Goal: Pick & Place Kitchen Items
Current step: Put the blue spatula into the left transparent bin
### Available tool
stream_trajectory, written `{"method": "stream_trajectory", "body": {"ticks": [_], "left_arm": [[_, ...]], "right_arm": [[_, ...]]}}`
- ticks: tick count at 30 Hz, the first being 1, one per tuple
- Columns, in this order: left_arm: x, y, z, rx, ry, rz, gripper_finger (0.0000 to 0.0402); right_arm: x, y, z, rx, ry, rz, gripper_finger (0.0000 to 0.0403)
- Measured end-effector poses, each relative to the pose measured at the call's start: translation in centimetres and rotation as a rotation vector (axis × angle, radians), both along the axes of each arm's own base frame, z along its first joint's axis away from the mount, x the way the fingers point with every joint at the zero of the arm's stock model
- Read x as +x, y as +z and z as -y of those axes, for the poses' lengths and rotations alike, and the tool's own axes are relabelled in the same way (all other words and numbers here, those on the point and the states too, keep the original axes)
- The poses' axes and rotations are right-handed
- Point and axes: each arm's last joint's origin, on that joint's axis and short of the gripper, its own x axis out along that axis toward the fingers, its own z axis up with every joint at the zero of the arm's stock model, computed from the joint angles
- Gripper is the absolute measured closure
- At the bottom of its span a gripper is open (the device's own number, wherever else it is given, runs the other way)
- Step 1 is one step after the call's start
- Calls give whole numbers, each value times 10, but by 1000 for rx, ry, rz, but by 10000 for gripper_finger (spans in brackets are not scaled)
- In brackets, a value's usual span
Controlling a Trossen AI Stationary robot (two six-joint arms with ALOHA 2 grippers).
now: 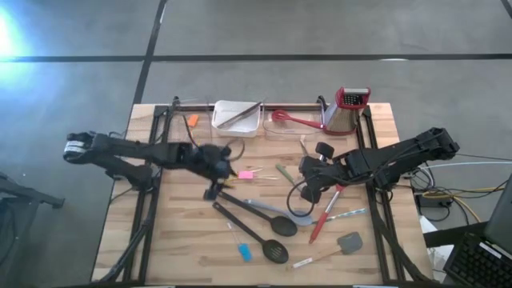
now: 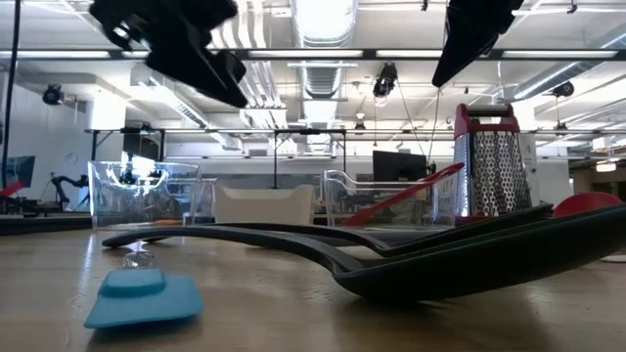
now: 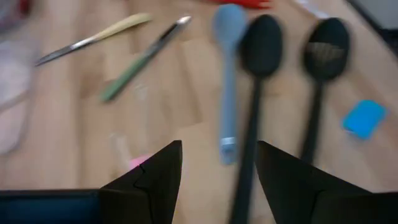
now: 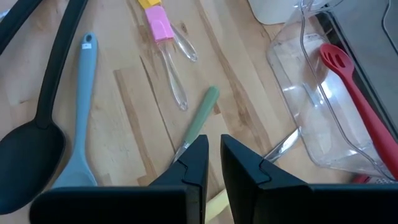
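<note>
Left claw [image 1: 218,178] in the high view hovers at centre frame over the counter [image 1: 176,240], empty; the right claw [image 1: 312,188] hangs just right of centre. Black spoons [image 1: 256,224] lie lower centre.

In the left wrist view, parted fingers [image 3: 155,180] frame a grey spoon [image 3: 228,62].

In the right wrist view, nearly closed fingers [image 4: 196,168] grip nothing above a green-handled utensil [image 4: 199,127].
</note>
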Motion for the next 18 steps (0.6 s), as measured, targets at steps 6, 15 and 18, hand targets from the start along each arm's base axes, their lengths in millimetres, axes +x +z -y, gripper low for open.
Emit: {"method": "stream_trajectory", "body": {"ticks": [6,15,18], "left_arm": [[-3,1,35,-48,-96,7,195],[5,-19,74,-97,-144,-67,195],[11,-30,89,-110,-166,-121,195]], "right_arm": [[-1,2,4,-4,-4,6,364],[-1,5,14,-9,-30,11,364],[-2,8,18,-6,-43,22,364]]}}
